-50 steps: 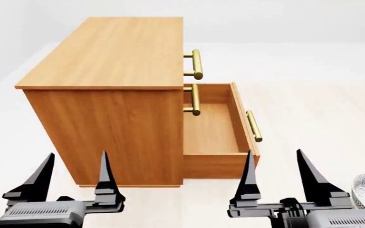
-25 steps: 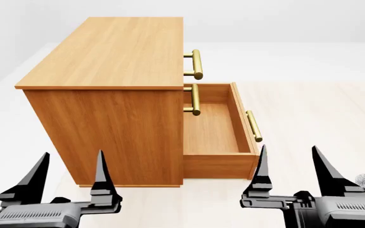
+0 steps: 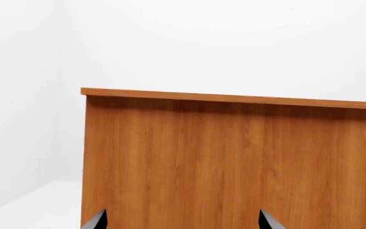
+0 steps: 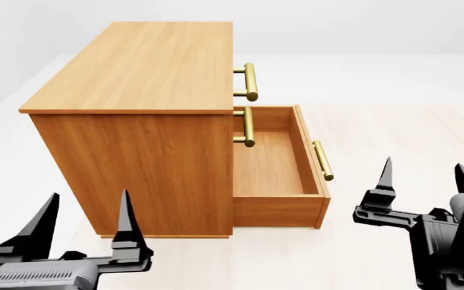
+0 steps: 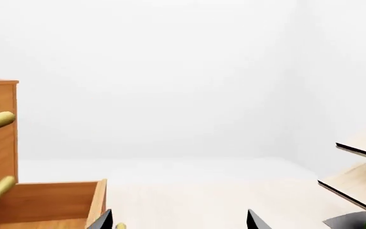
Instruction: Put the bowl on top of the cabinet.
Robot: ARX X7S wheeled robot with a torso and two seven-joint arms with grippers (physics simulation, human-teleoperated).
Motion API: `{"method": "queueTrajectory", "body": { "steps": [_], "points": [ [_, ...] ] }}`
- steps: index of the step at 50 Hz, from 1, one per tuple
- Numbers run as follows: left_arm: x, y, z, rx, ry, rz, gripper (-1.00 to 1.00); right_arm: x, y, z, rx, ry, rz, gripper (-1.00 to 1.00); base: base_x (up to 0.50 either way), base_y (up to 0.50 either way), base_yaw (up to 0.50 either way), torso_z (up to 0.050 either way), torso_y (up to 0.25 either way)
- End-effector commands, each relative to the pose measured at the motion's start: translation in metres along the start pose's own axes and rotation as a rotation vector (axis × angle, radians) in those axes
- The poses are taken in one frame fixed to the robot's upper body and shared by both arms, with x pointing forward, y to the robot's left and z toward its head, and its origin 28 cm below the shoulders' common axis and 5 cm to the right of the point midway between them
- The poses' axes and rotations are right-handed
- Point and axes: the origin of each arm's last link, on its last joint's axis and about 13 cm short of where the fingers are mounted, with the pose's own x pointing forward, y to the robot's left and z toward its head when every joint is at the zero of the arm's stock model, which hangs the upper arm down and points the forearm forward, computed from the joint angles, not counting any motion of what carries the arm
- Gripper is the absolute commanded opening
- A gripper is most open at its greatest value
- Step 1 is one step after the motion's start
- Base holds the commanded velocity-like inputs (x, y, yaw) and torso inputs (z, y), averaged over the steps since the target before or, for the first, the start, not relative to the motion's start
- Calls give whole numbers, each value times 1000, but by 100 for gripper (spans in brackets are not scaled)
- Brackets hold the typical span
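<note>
Left gripper (image 4: 83, 220) low before cabinet (image 4: 135, 127) side, jaws spread, empty, right gripper (image 4: 425, 181) beside open bottom drawer (image 4: 277, 175), jaws spread, empty.

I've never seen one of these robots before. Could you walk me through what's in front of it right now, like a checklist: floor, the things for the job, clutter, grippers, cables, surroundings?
Surface: pale wood-look floor, bare where visible.
Cabinet: the orange-brown cabinet stands upright; its flat top is bare; its lowest drawer is pulled open and looks empty.
Bowl: not seen in any current view.
Clutter: a slanted light-wood shelf at the edge of the right wrist view, with something green beside it, too cut off to name.
Grippers: left gripper open, holding nothing; right gripper open, holding nothing, raised beside the drawer.
Cables: nothing seen.
Surroundings: plain white walls.
</note>
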Motion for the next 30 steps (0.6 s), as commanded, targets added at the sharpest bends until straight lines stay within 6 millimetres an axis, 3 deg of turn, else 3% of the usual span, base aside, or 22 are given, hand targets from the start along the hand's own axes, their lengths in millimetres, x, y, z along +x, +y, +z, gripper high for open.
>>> {"method": "queueTrajectory", "body": {
  "steps": [1, 30],
  "points": [
    [0, 1, 3, -3, -6, 3, 100, 22, -16, 18, -2, 75, -79, 100, 0, 0, 0, 0, 0],
    [-1, 0, 2, 2, -10, 3, 100, 29, -65, 11, -70, 313, -238, 100, 0, 0, 0, 0, 0]
  ]
}}
